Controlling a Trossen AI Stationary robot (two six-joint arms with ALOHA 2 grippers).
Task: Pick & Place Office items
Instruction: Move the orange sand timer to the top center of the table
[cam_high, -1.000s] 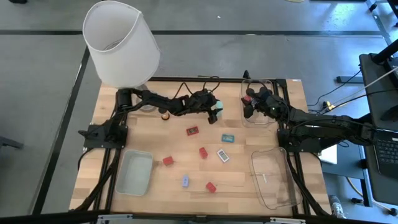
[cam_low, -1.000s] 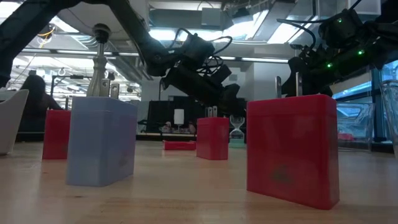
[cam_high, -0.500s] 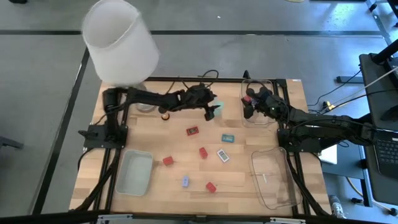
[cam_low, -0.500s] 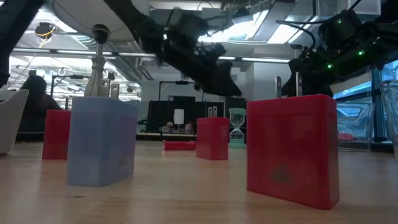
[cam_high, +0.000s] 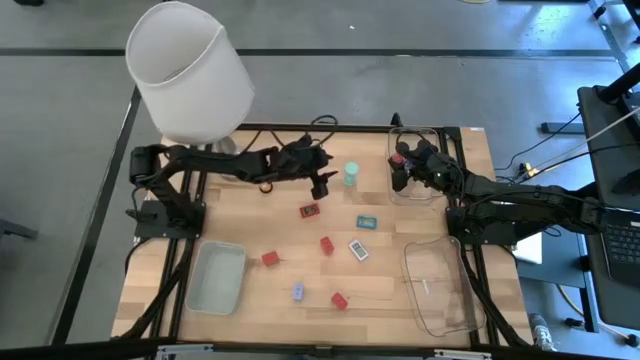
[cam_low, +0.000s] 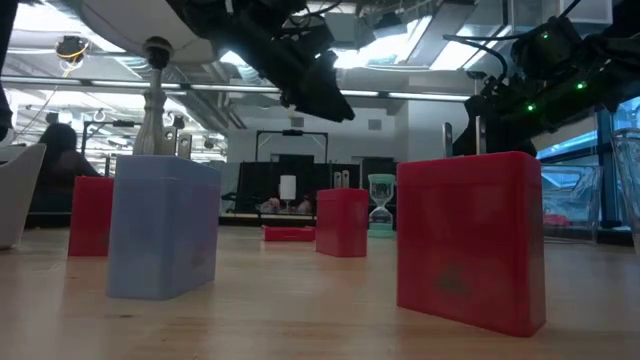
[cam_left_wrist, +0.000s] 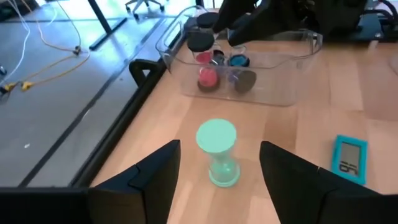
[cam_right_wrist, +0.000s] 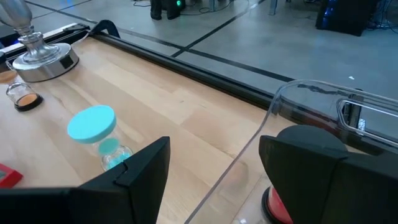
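The teal-capped clear hourglass (cam_left_wrist: 218, 153) stands upright on the wood table (cam_high: 260, 235), near the clear plastic tray (cam_high: 440, 133) w/ dark cylinders. Left gripper (cam_high: 322, 180) hangs just beside it, fingers apart, empty. Right gripper (cam_high: 400, 172) is over that tray, fingers apart, empty. Step, by judgement: hourglass placed. Next: select another item, e.g. the flat red block (cam_high: 309, 211).

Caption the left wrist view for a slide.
Left gripper open, jaws either side of an upright teal hourglass, clear tray of small items beyond.

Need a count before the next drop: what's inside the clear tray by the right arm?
In the clear tray: a pink-red piece, a blue-topped piece, and dark caps. The right tool covers the rest.
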